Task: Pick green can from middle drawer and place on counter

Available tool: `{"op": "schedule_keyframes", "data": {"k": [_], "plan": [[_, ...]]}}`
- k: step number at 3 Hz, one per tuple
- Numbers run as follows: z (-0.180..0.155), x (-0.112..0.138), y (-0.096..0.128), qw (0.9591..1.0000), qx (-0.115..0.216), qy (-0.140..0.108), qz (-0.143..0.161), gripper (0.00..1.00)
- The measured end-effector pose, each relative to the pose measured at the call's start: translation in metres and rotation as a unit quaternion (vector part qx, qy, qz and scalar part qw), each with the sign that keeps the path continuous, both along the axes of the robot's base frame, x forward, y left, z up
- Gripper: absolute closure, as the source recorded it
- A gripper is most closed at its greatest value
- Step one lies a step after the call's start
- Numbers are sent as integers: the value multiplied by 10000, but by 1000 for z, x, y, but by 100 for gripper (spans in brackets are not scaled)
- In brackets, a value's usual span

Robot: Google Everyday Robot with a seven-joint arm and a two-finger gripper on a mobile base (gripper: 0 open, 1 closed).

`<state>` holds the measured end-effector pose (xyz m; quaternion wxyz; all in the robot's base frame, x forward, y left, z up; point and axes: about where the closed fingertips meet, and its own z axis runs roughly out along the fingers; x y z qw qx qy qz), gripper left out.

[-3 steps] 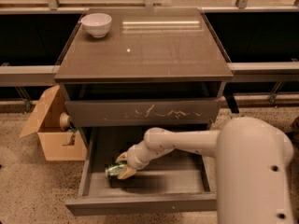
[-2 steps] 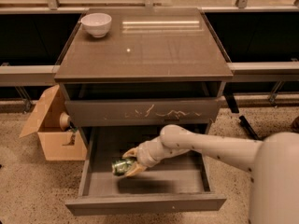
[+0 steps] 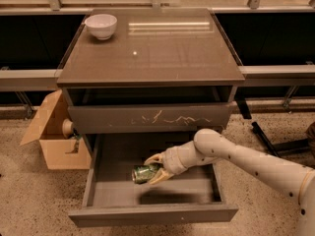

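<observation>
The grasp is judged done. The green can (image 3: 142,173) is held crosswise between the two fingers of the end effector (image 3: 151,170), which are closed onto it inside the open middle drawer (image 3: 152,214). A soft shadow is cast on the drawer floor just below the end effector, so the can is probably held clear of the floor, though contact cannot be ruled out.

The lift out, the carry and the set-down remain. The table (image 3: 162,58) (the cabinet's top slab) lies well above and beyond the end effector, past the scratched drawer front (image 3: 147,118).

The arm is stretched in over the drawer's right side. It is bent at a rounded joint just behind the end effector, and the fingers are pointed toward the cardboard box (image 3: 54,141) side.
</observation>
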<state>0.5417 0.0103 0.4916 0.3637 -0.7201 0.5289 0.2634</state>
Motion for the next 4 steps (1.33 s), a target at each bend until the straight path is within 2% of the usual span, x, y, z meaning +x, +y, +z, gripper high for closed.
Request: {"op": "schedule_keyframes", "data": {"k": [1,2,3,4], "plan": [[-1,1,3,10000,-1,5,-14,100],[44,3,-15,9991,224,-361,19,100],[99,8,-53,9967,232,-768,-149,100],[162,9,-90,9917,23,-1239,-358,100]]}}
